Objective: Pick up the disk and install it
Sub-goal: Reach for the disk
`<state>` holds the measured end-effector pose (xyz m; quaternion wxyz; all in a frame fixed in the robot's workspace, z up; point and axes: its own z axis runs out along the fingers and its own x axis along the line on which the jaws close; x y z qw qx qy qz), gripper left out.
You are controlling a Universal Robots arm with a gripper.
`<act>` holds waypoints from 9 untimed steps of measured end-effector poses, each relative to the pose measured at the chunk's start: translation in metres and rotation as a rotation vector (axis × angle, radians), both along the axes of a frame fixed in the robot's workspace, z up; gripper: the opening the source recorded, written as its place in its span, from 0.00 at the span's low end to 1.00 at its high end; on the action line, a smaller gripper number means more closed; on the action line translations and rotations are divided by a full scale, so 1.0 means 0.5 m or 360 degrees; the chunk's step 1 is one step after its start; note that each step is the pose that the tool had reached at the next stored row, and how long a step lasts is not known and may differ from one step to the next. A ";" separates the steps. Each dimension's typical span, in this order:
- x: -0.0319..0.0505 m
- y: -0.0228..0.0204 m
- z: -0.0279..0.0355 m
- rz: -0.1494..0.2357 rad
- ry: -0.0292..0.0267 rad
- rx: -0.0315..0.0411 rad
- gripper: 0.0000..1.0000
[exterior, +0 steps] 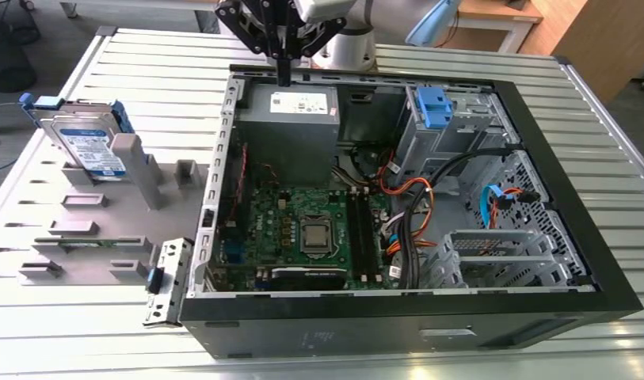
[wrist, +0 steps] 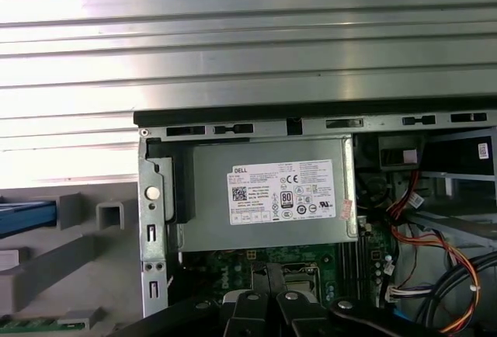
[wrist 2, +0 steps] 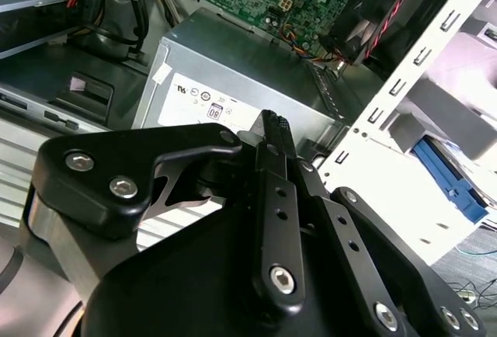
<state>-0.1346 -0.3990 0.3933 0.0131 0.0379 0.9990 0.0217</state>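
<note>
1 disk [exterior: 86, 148] on edge in the grey rack [exterior: 110, 223] beside the open case [exterior: 406, 321]; gripper [exterior: 284, 79] empty, fingers [wrist 2: 273, 129] together

Gripper [exterior: 284, 77] hangs pointing straight down (fingers pressed together).

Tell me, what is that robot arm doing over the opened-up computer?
The robot arm is working above an open computer case. Its gripper is shut and empty, and it hangs over the grey power-supply box just inside the case's rim. The disk that it has to put in stands upright in a grey holder outside the case, at the exterior view's left. Nothing is touching the disk, so it has not been picked up yet.
</note>
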 end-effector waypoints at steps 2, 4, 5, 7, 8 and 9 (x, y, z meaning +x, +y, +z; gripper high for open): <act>-0.003 0.0001 0.000 0.0000 -0.00001 0.0000 0.11; -0.005 0.0001 0.000 0.0000 0.00000 0.0000 0.11; -0.006 0.0001 0.000 0.0000 0.00000 0.0000 0.11; -0.008 0.0000 0.000 0.0000 0.00000 0.0000 0.11; -0.010 0.0000 0.000 0.0000 0.00000 0.0000 0.11; -0.011 0.0000 0.000 0.0000 0.00000 0.0000 0.11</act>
